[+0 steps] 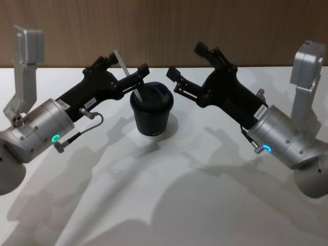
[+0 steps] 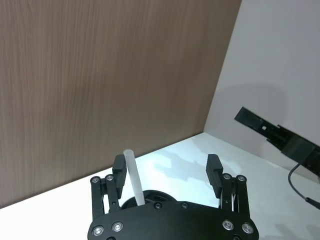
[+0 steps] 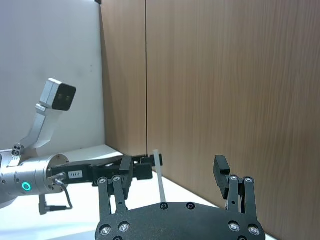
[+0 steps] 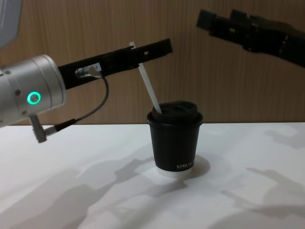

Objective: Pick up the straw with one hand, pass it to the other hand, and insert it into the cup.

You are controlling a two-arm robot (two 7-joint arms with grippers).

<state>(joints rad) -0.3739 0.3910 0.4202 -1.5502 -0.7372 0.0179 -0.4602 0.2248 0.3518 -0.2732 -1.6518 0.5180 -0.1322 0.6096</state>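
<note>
Your left gripper (image 1: pixel 134 78) stands just above the cup's (image 1: pixel 151 120) left rim with its fingers spread wide; the straw (image 4: pixel 148 89) leans against one finger, its lower end already through the lid. I judge insertion done, release in hand: next, lift clear without dragging the straw. Your right gripper (image 1: pixel 177 78) hangs wide and empty beyond the cup's right side. The cup sits mid white table (image 1: pixel 164 205), before a wood-panelled wall (image 1: pixel 164 25).
</note>
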